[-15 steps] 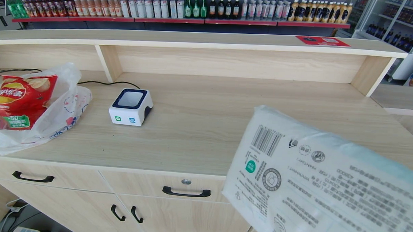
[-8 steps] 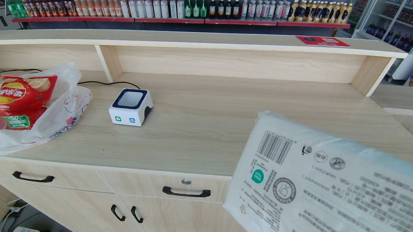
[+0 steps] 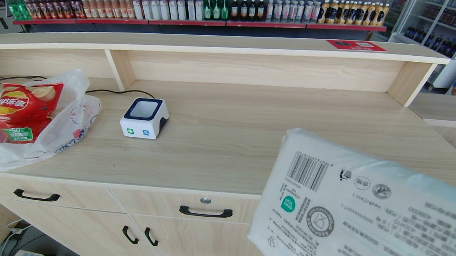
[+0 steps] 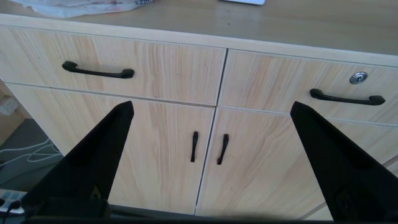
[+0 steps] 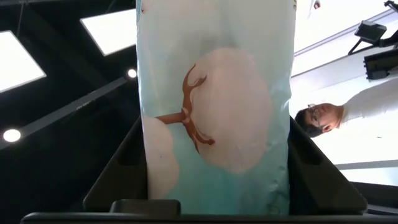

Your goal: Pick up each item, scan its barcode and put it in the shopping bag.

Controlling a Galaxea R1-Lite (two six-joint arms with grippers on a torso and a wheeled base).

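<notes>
A large white soft pack (image 3: 361, 208) is held up close in the head view at the lower right, with its barcode (image 3: 307, 171) facing the camera. In the right wrist view the pack's pale blue side (image 5: 217, 124) stands between the dark fingers (image 5: 121, 168) of my right gripper (image 5: 214, 168), which is shut on it. The white scanner (image 3: 144, 118) sits on the counter, well to the left of the pack. At the far left lies the plastic shopping bag (image 3: 71, 118) with a red chips bag (image 3: 22, 111) in it. My left gripper (image 4: 211, 162) is open and low, facing the cabinet front.
The wooden counter (image 3: 231, 135) has a raised back ledge with an upright divider (image 3: 120, 69). A black cable (image 3: 115, 90) runs from the scanner to the left. Drawers and doors with black handles (image 3: 205, 211) lie below the front edge.
The white pack has drifted a little down and to the right in the head view. The scanner, the bag and the chips have stayed put.
</notes>
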